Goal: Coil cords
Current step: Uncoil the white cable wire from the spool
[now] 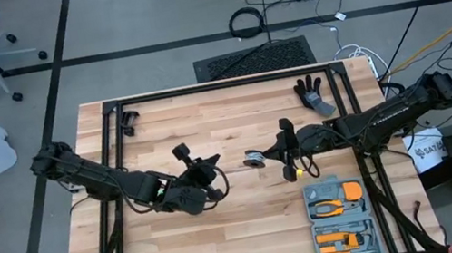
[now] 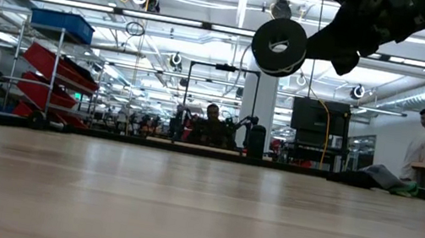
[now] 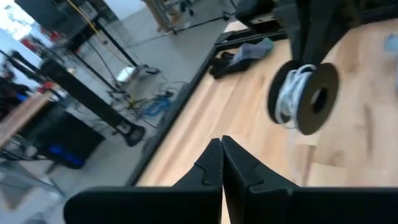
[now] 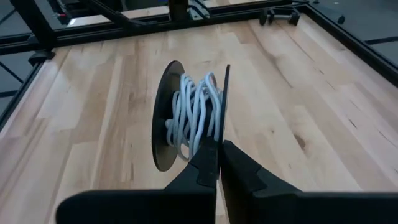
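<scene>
Right gripper (image 4: pixel 219 149) was clamped on the reel (image 4: pixel 189 118), holding it in the air over the tabletop's (image 1: pixel 228 246) middle, cord (image 4: pixel 196 112) mostly wound on. Left gripper (image 3: pixel 221 163) had its fingers together, empty, just beside it. We judged coiling nearly done; next we'd tuck any loose tail, then set the reel down.

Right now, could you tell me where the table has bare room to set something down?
Bare wood runs along the near edge left of the tool case, and between the black clip and the glove. Crowded mid-table: left pincer, reel, right pincer.
</scene>
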Controlling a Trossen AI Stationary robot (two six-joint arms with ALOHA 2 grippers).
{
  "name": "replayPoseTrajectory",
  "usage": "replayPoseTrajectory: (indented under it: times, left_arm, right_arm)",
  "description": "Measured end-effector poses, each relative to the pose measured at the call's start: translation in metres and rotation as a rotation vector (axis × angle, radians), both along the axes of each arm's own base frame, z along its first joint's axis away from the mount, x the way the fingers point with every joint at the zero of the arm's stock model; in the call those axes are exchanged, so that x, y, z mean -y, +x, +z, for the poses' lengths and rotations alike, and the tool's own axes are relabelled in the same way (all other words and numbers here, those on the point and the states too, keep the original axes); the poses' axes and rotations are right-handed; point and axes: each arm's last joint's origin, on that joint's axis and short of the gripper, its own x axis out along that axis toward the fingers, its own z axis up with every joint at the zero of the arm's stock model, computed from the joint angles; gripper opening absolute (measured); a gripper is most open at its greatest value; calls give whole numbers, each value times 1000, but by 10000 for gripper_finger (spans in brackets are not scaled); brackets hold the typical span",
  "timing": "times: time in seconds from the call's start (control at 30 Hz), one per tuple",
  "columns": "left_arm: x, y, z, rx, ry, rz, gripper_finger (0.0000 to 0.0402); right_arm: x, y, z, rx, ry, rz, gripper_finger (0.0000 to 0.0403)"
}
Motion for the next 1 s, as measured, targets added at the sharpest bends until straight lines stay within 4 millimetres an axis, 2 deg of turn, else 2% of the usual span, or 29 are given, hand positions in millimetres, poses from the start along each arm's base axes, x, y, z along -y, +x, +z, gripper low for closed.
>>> replayPoseTrajectory:
  times: [0.17, 0.3, 0.4, 0.5, 0.6, 0.73, 0.83, 0.93, 1.0]
  left_arm:
    - [2, 1, 0, 62, -168, -27, 2]
    - [0, 2, 1, 23, -297, -154, 34]
    - [-9, -18, 13, -26, -275, -134, 76]
    - [-18, -39, 34, 76, -275, -89, 110]
    - [-25, -56, 40, 112, -343, -109, 123]
    - [-16, -85, 21, 154, -523, -157, 125]
    - [-2, -96, -21, 264, -601, -166, 126]
    - [8, -99, -58, 476, -616, -190, 126]
    - [9, -98, -60, 654, -609, -229, 126]
  right_arm:
    - [5, 1, 1, 6, -9, -16, 0]
    - [8, 1, 0, 1, 2, 11, 0]
    - [6, 0, -2, -23, 34, 78, 0]
    - [1, 0, -2, -30, 75, 133, 0]
    - [-4, -1, -2, -33, 84, 160, 0]
    - [-11, -3, -2, -35, 107, 189, 0]
    - [-13, -2, 1, -13, 127, 207, 0]
    - [-13, -2, 2, -1, 151, 193, 0]
    - [-13, -1, 3, 6, 156, 192, 0]
